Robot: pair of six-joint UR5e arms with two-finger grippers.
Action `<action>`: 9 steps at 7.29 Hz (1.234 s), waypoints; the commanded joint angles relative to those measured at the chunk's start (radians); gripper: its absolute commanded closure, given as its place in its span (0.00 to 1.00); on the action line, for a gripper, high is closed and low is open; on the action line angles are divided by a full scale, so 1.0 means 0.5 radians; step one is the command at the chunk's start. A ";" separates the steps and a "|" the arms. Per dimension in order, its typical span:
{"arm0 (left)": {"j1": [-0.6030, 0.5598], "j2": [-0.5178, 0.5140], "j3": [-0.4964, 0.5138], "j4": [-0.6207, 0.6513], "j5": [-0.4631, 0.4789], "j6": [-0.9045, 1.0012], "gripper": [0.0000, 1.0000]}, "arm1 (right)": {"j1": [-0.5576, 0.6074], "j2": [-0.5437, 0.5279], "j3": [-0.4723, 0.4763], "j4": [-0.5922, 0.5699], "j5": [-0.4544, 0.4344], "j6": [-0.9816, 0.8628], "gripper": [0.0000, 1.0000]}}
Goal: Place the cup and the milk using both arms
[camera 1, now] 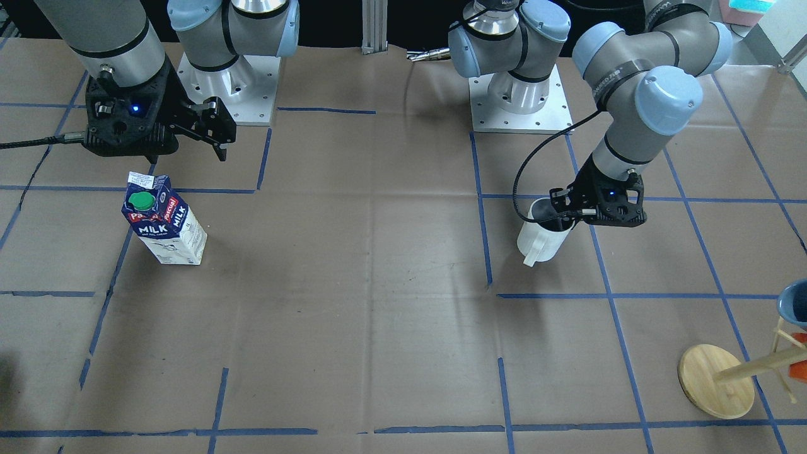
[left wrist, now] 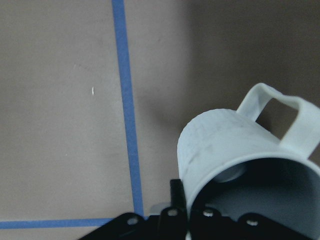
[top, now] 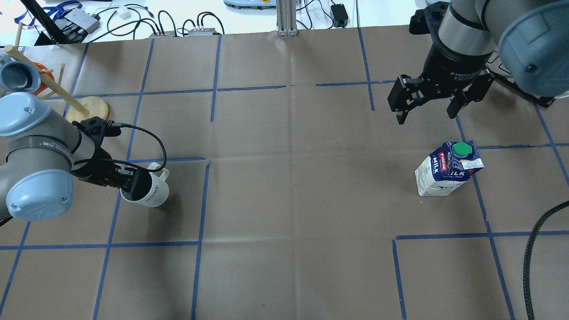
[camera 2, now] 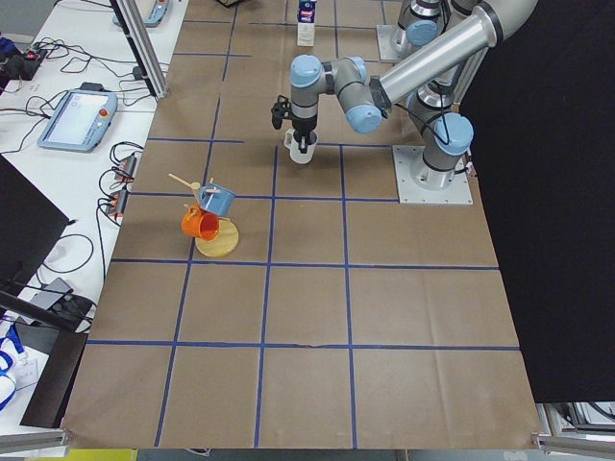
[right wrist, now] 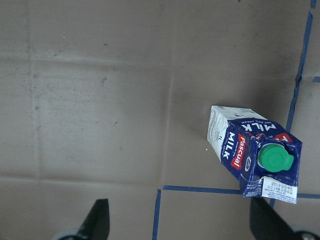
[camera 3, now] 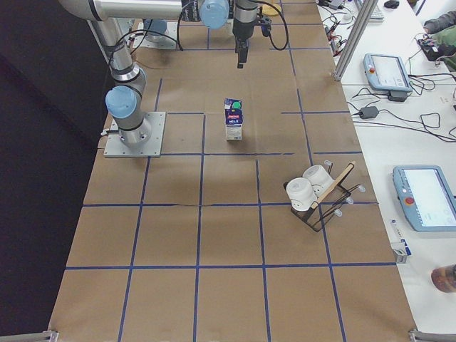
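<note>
- White ceramic is being clamped at the rim: the cup [top: 149, 193] is being grasped by the left gripper [top: 129, 182], with one finger being pressed inside the dark mouth and the other against the outer wall.
- The cup is being held tilted over the robot's left part of the surface [camera 1: 378, 252], with its handle being pointed away from the gripper. Its base is not being touched by the paper.
- Black "HOME" lettering is being shown on the cup's wall in the overhead view.
- The milk [top: 446, 171] is being supported upright by the surface on the robot's right side, well apart from the cup. Its green cap [right wrist: 274, 159] is being faced upward, and its base is being passed just beside by a blue tape line [right wrist: 200, 189].
- The right gripper [top: 426, 116] is being held released, jaws spread wide, above the surface and near the milk but apart from it.
- Brown paper with a blue tape grid is being used to cover the surface.
- A wooden rack [camera 1: 715, 381] is being used to carry a blue mug [camera 2: 219, 200] and an orange mug [camera 2: 199, 224] near the surface's edge on the robot's left, beyond the cup.
- A second rack [camera 3: 320, 199] with two white mugs is being shown in the right-side view, nearer the camera than the milk.
</note>
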State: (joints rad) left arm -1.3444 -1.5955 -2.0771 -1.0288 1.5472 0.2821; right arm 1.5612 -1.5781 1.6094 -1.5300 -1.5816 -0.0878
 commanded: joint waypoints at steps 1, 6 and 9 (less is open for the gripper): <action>-0.390 -0.299 0.314 -0.004 -0.033 -0.455 1.00 | 0.001 -0.001 -0.001 0.001 0.000 0.001 0.00; -0.799 -0.980 1.186 -0.242 -0.045 -0.914 1.00 | 0.001 -0.001 -0.001 0.001 0.000 0.001 0.00; -0.848 -1.162 1.411 -0.335 -0.054 -1.012 0.99 | 0.001 -0.001 0.003 0.001 -0.003 0.001 0.00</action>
State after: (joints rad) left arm -1.7612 -2.1385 -1.4108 -1.1846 1.5228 -0.2083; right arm 1.5616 -1.5784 1.6105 -1.5294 -1.5819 -0.0874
